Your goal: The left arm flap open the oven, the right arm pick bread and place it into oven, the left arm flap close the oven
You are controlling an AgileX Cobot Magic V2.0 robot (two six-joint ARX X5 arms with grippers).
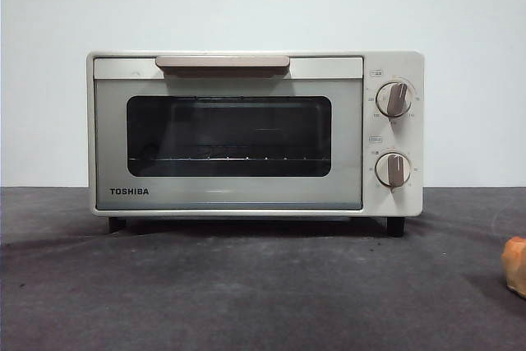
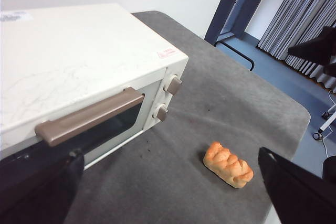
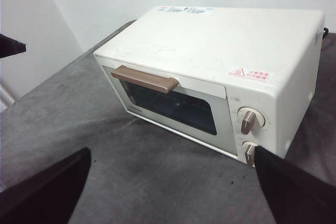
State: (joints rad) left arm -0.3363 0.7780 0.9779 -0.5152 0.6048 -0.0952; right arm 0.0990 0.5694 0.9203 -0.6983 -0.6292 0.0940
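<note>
Front view: the oven [image 1: 255, 133] stands square on the grey table [image 1: 246, 285], its door shut and the handle [image 1: 222, 62] up against the top edge. The rack inside looks bare. The bread [image 1: 515, 265] shows only as a sliver at the right edge, near side of the table. No arm is in sight.

Left wrist view: the left gripper [image 2: 173, 192] hangs well away from the handle [image 2: 89, 116], jaws wide apart and empty. The bread [image 2: 228, 164] lies on the cloth to the right of the oven [image 2: 79, 72], well apart from it.

Right wrist view: the right gripper [image 3: 173, 182] waits high, jaws spread, nothing held, looking down on the oven [image 3: 220, 72].

Judged from this, nothing is done yet; the first step, opening, is in hand. The left gripper must drop to the handle and pull the door down toward the near side.
</note>
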